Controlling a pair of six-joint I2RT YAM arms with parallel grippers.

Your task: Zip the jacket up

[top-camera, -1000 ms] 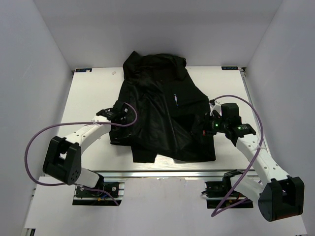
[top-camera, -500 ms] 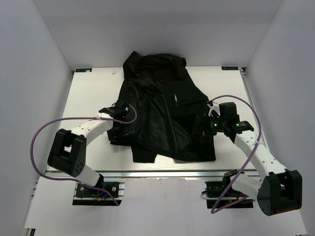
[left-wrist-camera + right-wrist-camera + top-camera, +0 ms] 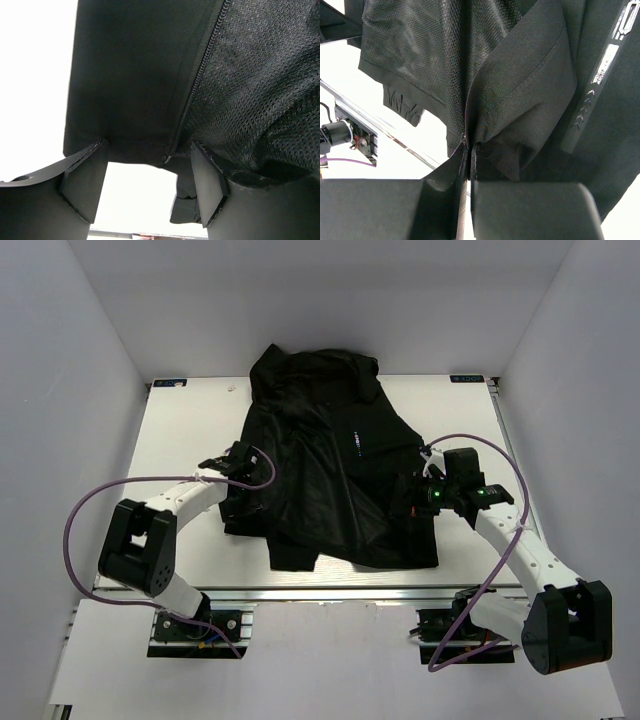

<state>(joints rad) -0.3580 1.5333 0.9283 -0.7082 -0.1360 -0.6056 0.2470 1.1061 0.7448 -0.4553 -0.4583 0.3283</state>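
The black jacket (image 3: 330, 460) lies spread on the white table (image 3: 180, 430), collar at the back, a small light chest mark on it. My left gripper (image 3: 238, 502) is at its left bottom corner. In the left wrist view the gripper (image 3: 150, 172) is open, its fingers (image 3: 85, 180) either side of the hem where the zipper teeth (image 3: 200, 80) end. My right gripper (image 3: 408, 502) is at the jacket's right bottom part. In the right wrist view it (image 3: 469, 155) is shut on a fold of jacket fabric (image 3: 520, 110) beside the mesh lining (image 3: 420, 50).
Grey walls stand on the left, right and back of the table. An aluminium rail (image 3: 330, 595) runs along the near edge. Purple cables loop from both arms. Bare table lies left of the jacket and at the far right (image 3: 470, 420).
The left arm's gripper has shifted slightly left and back along the jacket's left edge. The right gripper has barely moved and keeps its hold on the fabric.
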